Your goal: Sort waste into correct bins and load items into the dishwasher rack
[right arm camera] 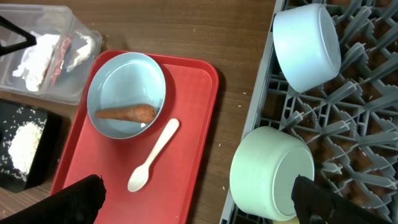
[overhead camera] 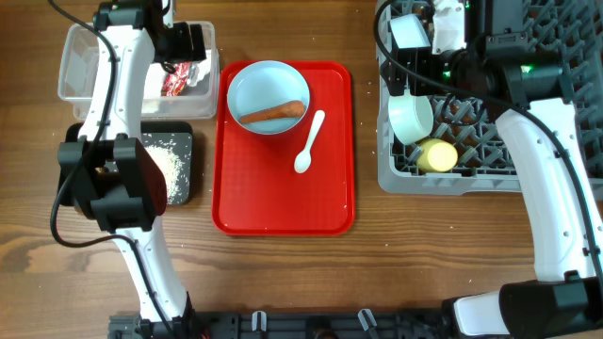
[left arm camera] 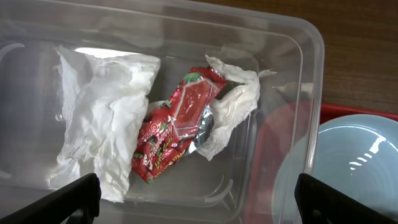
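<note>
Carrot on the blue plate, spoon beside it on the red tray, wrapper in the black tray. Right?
Not quite: the wrapper lies in the clear tub among the tissue, per the left wrist view. Carrot and spoon are as stated.

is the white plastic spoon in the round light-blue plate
No, the white plastic spoon lies on the red tray, beside the light-blue plate.

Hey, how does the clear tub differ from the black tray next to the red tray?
The clear tub is see-through with tall walls; the black tray is opaque and shallow. The tub holds crumpled tissue and a red wrapper; the black tray holds a heap of white rice. Both are rectangular, look similar in footprint, and sit on the wood on the same side of the red tray.
</note>
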`<state>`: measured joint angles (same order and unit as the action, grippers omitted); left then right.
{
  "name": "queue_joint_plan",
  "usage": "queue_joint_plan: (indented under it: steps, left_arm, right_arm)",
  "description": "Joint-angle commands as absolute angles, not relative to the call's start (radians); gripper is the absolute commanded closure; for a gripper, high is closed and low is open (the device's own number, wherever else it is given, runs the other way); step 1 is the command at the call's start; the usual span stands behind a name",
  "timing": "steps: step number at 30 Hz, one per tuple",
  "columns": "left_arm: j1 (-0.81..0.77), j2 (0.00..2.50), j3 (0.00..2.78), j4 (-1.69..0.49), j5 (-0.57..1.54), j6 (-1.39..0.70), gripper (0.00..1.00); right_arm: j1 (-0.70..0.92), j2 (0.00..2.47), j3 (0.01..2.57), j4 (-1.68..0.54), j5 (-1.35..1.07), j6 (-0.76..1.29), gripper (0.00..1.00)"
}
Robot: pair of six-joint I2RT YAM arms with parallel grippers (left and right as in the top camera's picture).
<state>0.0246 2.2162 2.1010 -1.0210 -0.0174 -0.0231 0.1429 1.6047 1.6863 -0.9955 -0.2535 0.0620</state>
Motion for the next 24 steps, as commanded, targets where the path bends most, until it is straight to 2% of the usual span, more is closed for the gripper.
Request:
queue_joint_plan:
  steps: [1, 7, 11, 17, 20, 24]
  left_arm:
    - [-0.024, 2.170, 2.102, -1.038, 0.041, 0.103, 0.03]
    - [-0.218, 2.143, 2.098, -1.129, 0.079, 0.324, 0.02]
    - [-0.306, 2.157, 2.067, -1.177, 0.079, 0.395, 0.01]
    - [-0.324, 2.164, 1.976, -1.174, 0.139, 0.571, 0.05]
    - [-0.324, 2.188, 1.910, -1.104, 0.142, 0.678, 0.05]
    - [-0.324, 2.221, 1.851, -1.007, 0.142, 0.677, 0.05]
  right_arm:
    - [0.144, 1.618, 1.693, -0.997, -0.245, 0.056, 0.01]
    - [0.144, 1.618, 1.693, -1.000, -0.244, 0.056, 0.01]
    - [0.144, 1.618, 1.693, -1.011, -0.244, 0.056, 0.00]
    - [0.144, 1.618, 1.693, -1.011, -0.244, 0.056, 0.01]
    - [0.144, 1.618, 1.693, -1.011, -0.245, 0.056, 0.00]
    - [0.144, 1.618, 1.693, -1.012, -0.244, 0.056, 0.01]
